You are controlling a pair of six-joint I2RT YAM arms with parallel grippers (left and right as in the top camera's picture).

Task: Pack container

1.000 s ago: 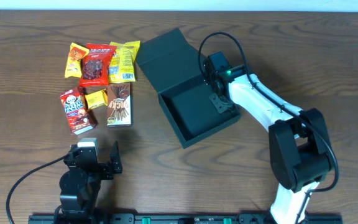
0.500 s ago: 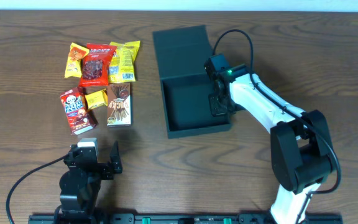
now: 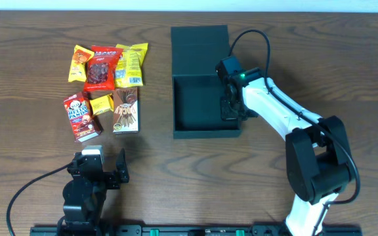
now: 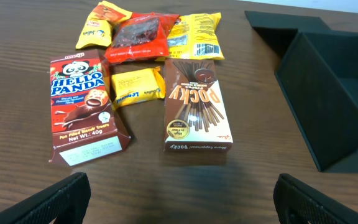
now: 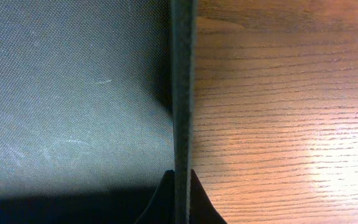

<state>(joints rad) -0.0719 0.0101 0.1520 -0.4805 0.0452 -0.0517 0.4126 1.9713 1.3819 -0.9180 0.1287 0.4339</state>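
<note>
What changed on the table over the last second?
The right hand, gripping the right wall of the container, turned it clockwise as seen from above, from skewed to square in the overhead view. The snack packets and the open left hand stayed put.

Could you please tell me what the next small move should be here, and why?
Probably the right gripper should open and lift off the container's right wall, which it pinches. The container sits square to the table edge, lid open and empty, while the snacks lie untouched ahead of the open left gripper. Letting go would clear the way for packing.
</note>
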